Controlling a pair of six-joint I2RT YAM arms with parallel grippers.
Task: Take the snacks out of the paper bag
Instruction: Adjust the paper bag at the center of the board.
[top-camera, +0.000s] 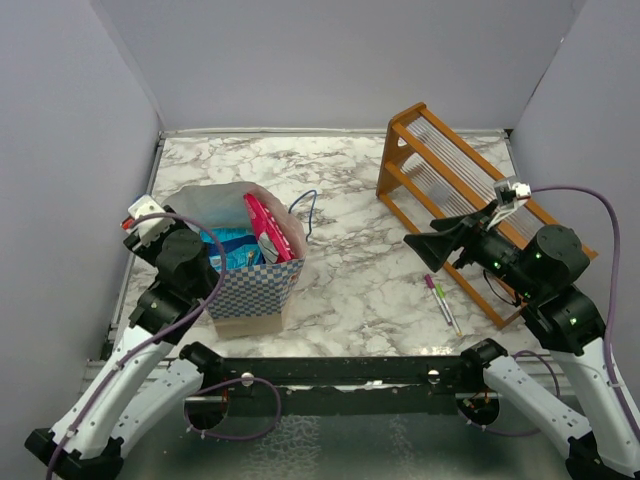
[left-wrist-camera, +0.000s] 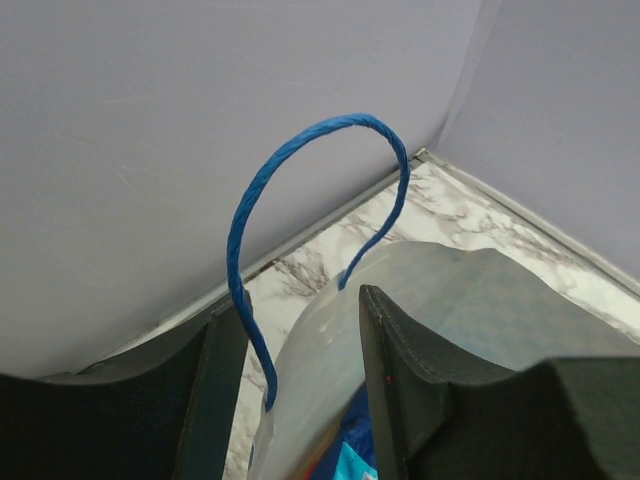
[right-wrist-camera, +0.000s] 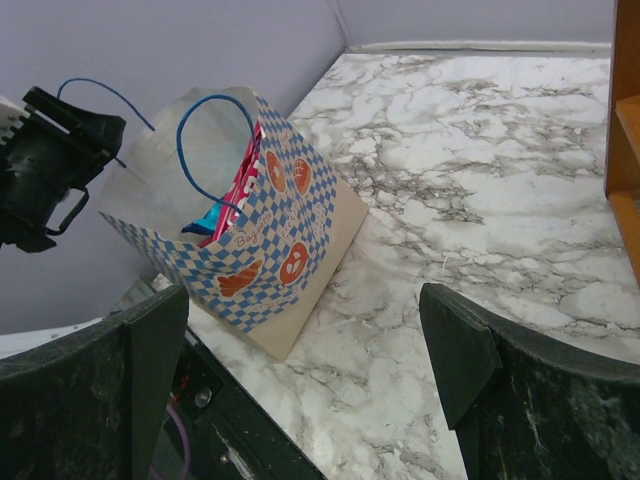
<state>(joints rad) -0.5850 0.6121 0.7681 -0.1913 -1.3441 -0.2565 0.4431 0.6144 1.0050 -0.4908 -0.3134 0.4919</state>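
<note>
The paper bag (top-camera: 255, 290), blue-and-white checkered, stands at the left of the marble table, mouth up. Snacks poke out of it: a pink-and-white packet (top-camera: 268, 228) upright and a blue packet (top-camera: 232, 248) beside it. My left gripper (top-camera: 203, 236) is at the bag's left rim. In the left wrist view my left gripper (left-wrist-camera: 300, 340) is half closed on the cream rim of the paper bag (left-wrist-camera: 450, 300), with the paper bowed between its fingers and the blue handle (left-wrist-camera: 300, 150) looping up. My right gripper (top-camera: 425, 250) hovers open over the table's right side, holding nothing.
An orange slatted rack (top-camera: 450, 170) stands at the back right. Two thin pens (top-camera: 440, 300) lie in front of it, just below my right gripper. Grey walls close in the table on three sides. The bag's second handle (top-camera: 310, 210) hangs over the far side.
</note>
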